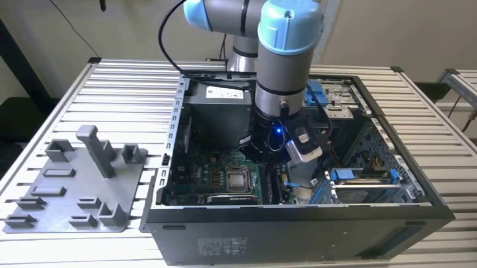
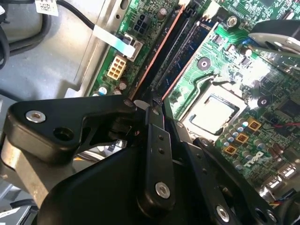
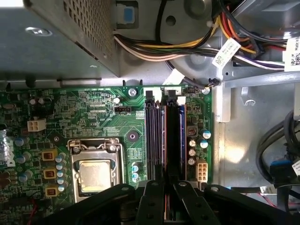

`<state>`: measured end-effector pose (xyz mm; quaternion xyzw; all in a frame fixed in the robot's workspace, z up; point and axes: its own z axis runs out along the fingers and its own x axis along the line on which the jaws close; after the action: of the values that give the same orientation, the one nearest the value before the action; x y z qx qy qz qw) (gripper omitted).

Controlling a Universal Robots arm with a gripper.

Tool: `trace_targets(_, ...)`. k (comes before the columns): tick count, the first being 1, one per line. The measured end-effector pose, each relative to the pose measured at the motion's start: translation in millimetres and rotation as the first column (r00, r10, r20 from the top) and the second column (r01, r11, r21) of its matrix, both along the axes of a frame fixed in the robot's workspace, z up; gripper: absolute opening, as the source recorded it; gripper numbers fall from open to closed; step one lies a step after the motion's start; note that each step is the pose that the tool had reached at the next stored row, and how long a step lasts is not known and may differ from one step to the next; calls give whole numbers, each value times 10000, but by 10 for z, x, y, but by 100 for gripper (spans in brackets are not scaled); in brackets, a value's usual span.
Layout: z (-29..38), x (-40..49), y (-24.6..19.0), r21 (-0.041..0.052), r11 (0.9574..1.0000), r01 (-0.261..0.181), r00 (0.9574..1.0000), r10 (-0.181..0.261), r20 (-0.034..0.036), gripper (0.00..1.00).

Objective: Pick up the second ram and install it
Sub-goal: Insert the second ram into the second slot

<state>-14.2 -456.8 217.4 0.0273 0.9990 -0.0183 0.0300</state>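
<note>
My gripper (image 1: pixel 270 159) reaches down inside the open computer case (image 1: pixel 298 231), right over the memory slots of the green motherboard (image 3: pixel 93 112). In both wrist views its black fingers (image 3: pixel 152 206) stand close together, shut on the second ram (image 3: pixel 172 140). The ram is a thin dark stick seen edge-on, lined up along the slots next to the processor socket (image 3: pixel 96 173). In the second wrist view the same stick (image 2: pixel 166 51) runs away from the fingertips (image 2: pixel 154 140) between orange-edged slots. Whether it is fully seated I cannot tell.
A grey holder tray (image 1: pixel 75 190) with upright posts lies on the slatted table at the exterior view's left. Inside the case, a metal power supply box (image 3: pixel 61 37) and bundled cables (image 3: pixel 187 44) crowd the far end of the slots. Drive bays (image 1: pixel 365 184) fill the exterior view's right.
</note>
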Motion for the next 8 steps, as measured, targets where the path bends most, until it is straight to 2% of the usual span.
trace_targets(7, 1, -7, 0, 2, 10000, 0, 10000, 0, 0, 14)
trace_targets(8, 18, -7, 0, 0, 10000, 0, 10000, 0, -2, 14)
